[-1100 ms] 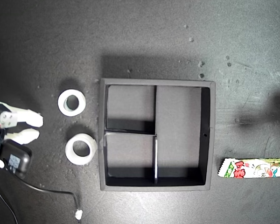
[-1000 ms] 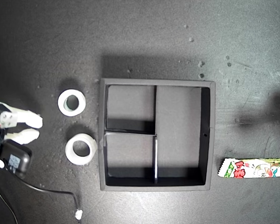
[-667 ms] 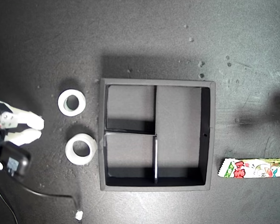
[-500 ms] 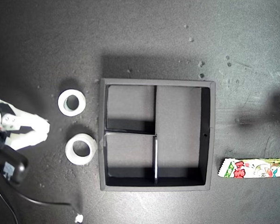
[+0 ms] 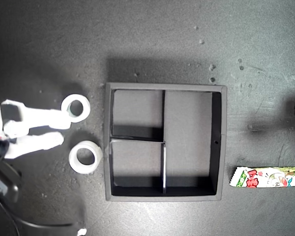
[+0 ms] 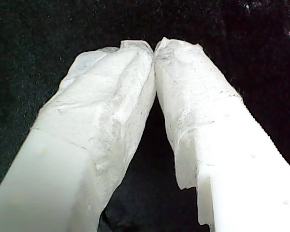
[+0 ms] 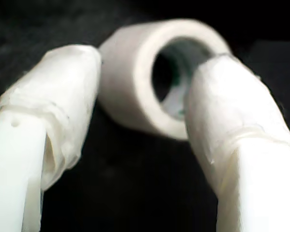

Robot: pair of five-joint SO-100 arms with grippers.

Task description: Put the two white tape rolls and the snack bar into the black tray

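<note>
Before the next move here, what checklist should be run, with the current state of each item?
1. My second hand is open: ok.
2. Target tape roll, the upper one in the exterior view, is between its fingers: not ok. The roll sits at the fingertips, not yet between them.
3. Other tape roll is clear of that hand: ok, they are apart.
4. Black tray compartments are free: ok, all three are empty.
5. My first hand is out of the way: cannot tell. It is shut on nothing over dark surface.
6. Snack bar is located: ok, it is outside the tray at the exterior view's right.
</note>
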